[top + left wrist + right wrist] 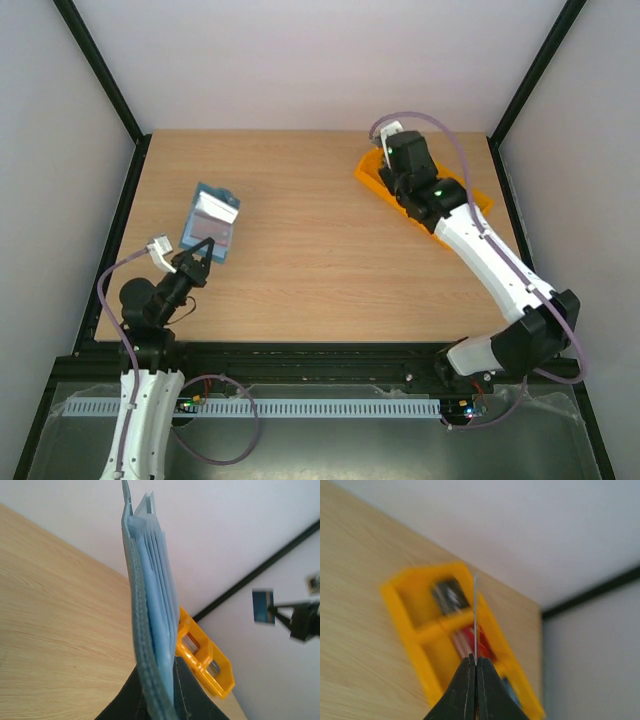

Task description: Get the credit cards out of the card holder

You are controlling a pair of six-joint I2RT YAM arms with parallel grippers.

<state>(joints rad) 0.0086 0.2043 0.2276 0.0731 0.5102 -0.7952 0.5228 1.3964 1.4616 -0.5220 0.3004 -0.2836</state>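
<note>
The teal-blue card holder [212,220] lies at the table's left, its near edge pinched by my left gripper [205,246]. In the left wrist view the card holder [150,595] stands edge-on between the shut black fingers [187,690], light-blue pockets showing. My right gripper [388,178] hovers over the orange tray [478,200] and is shut on a credit card, seen edge-on as a thin line [475,615] rising from the gripper [476,659]. That card looks blue in the left wrist view [263,606]. Red cards [482,642] and a grey card [450,595] lie in the tray.
The orange three-compartment tray [402,605] sits at the back right near the black frame post; it also shows in the left wrist view [220,675]. Bare wood lies between the two arms. Black frame rails run along the table's sides.
</note>
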